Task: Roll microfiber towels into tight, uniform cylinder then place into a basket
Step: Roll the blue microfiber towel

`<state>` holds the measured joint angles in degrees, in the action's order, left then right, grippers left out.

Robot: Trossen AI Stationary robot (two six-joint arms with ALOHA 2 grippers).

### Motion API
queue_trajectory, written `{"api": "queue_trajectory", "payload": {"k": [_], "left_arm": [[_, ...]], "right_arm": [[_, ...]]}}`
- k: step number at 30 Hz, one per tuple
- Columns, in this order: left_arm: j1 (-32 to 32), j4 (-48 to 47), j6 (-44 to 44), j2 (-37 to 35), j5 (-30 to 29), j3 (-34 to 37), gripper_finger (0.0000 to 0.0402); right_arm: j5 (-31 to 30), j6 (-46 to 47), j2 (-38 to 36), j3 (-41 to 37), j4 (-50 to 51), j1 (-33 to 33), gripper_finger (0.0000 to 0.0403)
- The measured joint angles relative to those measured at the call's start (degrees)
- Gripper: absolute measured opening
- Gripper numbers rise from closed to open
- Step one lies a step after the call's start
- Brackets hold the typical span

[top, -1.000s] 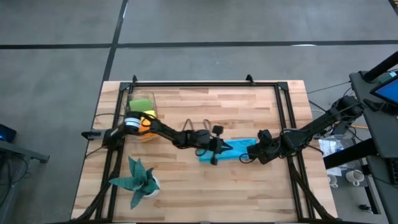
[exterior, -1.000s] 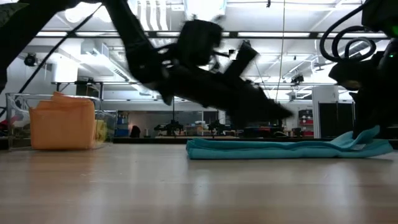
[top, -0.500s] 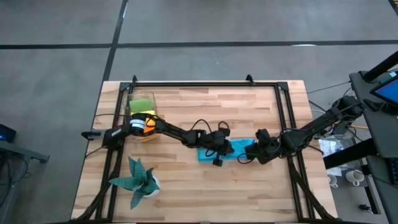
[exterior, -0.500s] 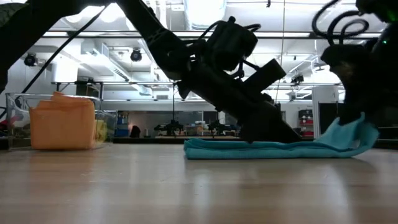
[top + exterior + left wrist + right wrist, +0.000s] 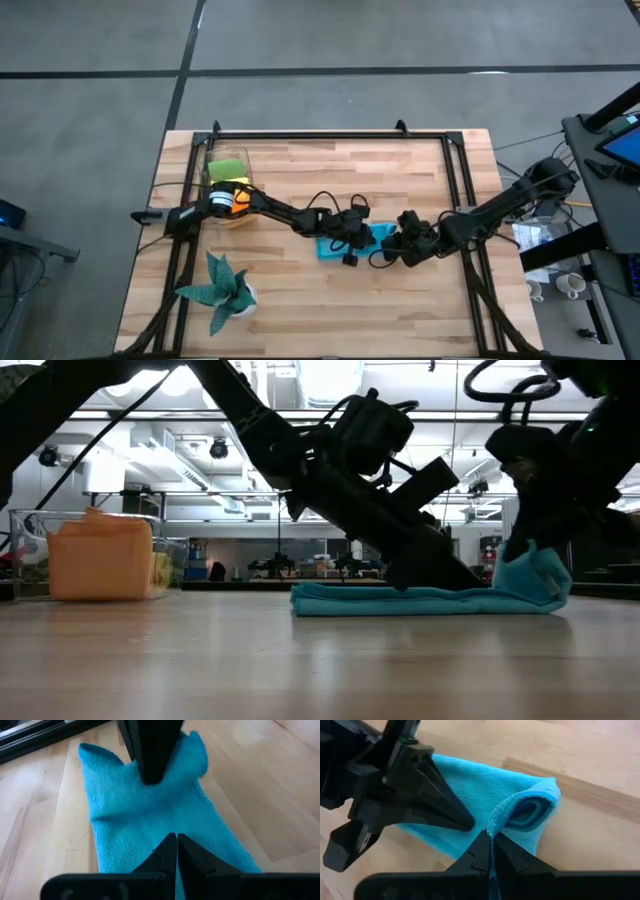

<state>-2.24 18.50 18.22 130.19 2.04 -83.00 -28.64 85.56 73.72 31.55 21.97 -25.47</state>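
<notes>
Near the tabletop's middle lies the blue towel (image 5: 352, 243), soft and limp. The left end effector (image 5: 176, 851), closed, pins it flat; the right end effector (image 5: 491, 851) apparently pinches its curled end, the best place to hold.

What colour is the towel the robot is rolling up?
Bright blue. The towel shows best in the right wrist view, pinched by the right gripper.
</notes>
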Motion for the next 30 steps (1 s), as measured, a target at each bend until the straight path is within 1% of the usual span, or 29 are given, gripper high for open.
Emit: {"api": "queue_trajectory", "payload": {"k": [6, 8, 11, 16, 19, 23, 28, 30], "left_arm": [[0.0, 0.2, 0.1, 1.1, 0.0, 0.0, 0.0000], [0.0, 1.6, 0.1, 2.1, 0.0, 0.0, 0.0000], [0.0, 3.3, 0.1, 3.1, 0.0, 0.0, 0.0000], [0.0, 4.4, 1.4, 3.5, -0.7, -0.1, 0.0000], [0.0, 3.3, 1.7, 2.8, -0.8, 0.0, 0.0000], [0.0, 1.0, 2.1, 1.5, -1.3, 0.1, 0.0000], [0.0, -5.1, 2.1, -2.5, -5.6, 0.1, 0.0000], [0.0, -6.9, 2.0, -4.1, -5.7, 0.3, 0.0000]], "right_arm": [[-0.4, -3.4, 1.4, 0.0, -3.6, 1.5, 0.0009], [-1.5, -4.7, 1.4, 0.0, -5.5, 1.8, 0.0009], [-1.7, -8.1, 1.7, 0.0, -9.2, 2.6, 0.0009], [-0.6, -12.6, 5.1, 0.0, -14.4, 4.2, 0.0009], [0.5, -13.6, 7.2, 0.0, -15.5, 4.9, 0.0009], [0.5, -13.8, 7.8, 0.0, -15.3, 4.9, 0.0009], [1.4, -15.8, 7.1, -0.1, -15.0, 4.9, 0.0009], [1.3, -16.4, 6.9, 0.0, -15.5, 4.9, 0.0009]]}}
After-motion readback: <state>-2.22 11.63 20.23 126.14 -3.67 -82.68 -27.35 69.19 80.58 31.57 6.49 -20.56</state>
